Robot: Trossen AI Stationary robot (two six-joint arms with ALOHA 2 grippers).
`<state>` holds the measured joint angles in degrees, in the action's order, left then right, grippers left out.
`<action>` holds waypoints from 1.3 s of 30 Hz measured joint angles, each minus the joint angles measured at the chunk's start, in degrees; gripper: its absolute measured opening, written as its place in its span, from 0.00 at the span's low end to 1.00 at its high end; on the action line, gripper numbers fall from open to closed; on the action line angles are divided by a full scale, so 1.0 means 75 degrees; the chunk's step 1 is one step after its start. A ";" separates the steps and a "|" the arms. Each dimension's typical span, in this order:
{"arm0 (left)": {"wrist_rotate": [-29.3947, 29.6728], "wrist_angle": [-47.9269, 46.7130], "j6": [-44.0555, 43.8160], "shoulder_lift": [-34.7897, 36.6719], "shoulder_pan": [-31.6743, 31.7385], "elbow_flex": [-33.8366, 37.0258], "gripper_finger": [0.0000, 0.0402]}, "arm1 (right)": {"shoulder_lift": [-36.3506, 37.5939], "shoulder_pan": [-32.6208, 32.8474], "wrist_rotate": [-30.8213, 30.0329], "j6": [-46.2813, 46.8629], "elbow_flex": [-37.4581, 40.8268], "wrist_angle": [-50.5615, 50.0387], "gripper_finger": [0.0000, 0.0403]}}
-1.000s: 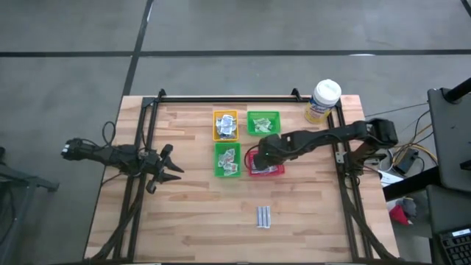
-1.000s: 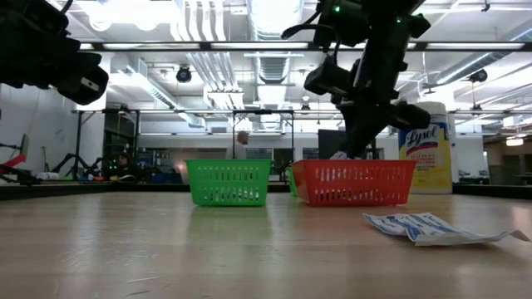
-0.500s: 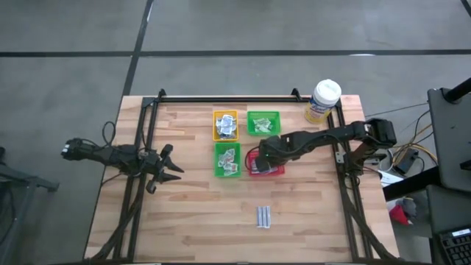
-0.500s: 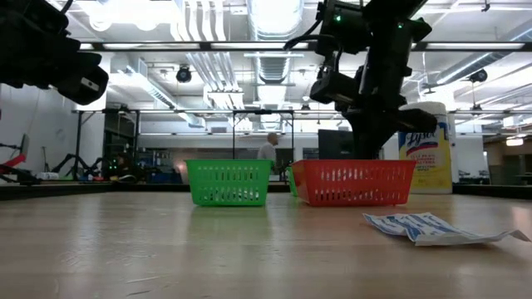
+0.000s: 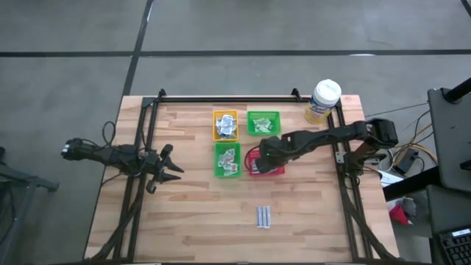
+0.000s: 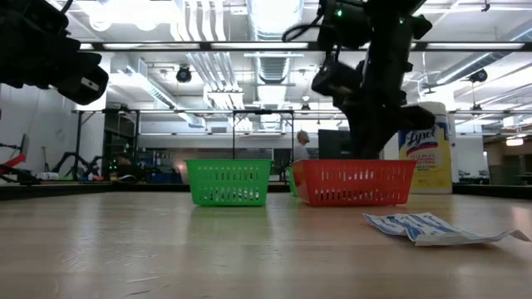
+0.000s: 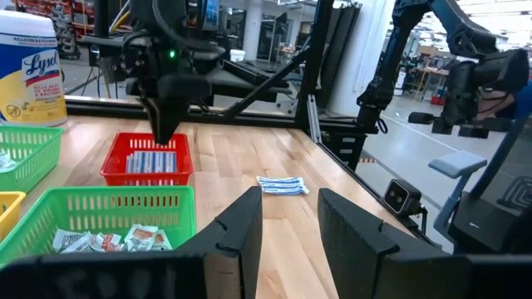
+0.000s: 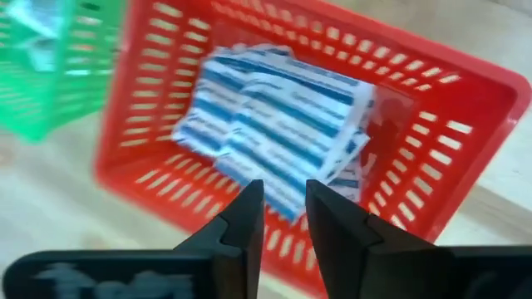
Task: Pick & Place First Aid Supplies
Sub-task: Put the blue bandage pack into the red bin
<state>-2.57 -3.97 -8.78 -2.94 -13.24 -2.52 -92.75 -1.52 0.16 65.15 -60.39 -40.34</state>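
Observation:
My right gripper (image 8: 285, 208) hangs open over the red tray (image 5: 274, 170), pointing steeply down, with nothing between its fingers. Below it, blue-and-white pads (image 8: 274, 116) lie flat on the tray's floor. A few more blue-and-white pads (image 5: 263, 216) lie flat on the wood nearer the front edge, also seen in the low view (image 6: 424, 227). White-grey sachets fill the near green tray (image 5: 227, 160) and the yellow tray (image 5: 225, 124). Pale strips lie in the far green tray (image 5: 263, 122). My left gripper (image 5: 171, 168) waits open and level at the table's left side.
A yellow canister with a white lid (image 5: 323, 101) stands at the far right corner. The four trays sit close together at the table's middle. A black frame (image 5: 221, 98) runs along the far and side edges. Bare wood lies to the left and front.
My right gripper has stayed over the red tray and turned a little about its wrist. A pale packet that showed at its fingertips just above the tray's rim a second ago is gone from there now.

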 joint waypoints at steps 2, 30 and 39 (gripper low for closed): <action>0.0000 0.0000 0.0000 0.0000 -0.0002 0.0000 0.29 | 0.0132 0.0001 0.0053 -0.0094 -0.0074 -0.0010 0.23; 0.0003 -0.0029 0.0004 -0.0017 0.0000 0.0000 0.29 | 0.0845 0.2926 0.0786 0.2211 -0.0757 0.0042 0.21; 0.0005 -0.0038 0.0018 -0.0017 -0.0001 0.0000 0.29 | 0.0845 0.2932 0.0785 0.2597 -0.0751 0.0050 0.25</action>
<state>-2.53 -4.25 -8.64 -3.07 -13.25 -2.52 -86.41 20.47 6.04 84.63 -66.02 -39.97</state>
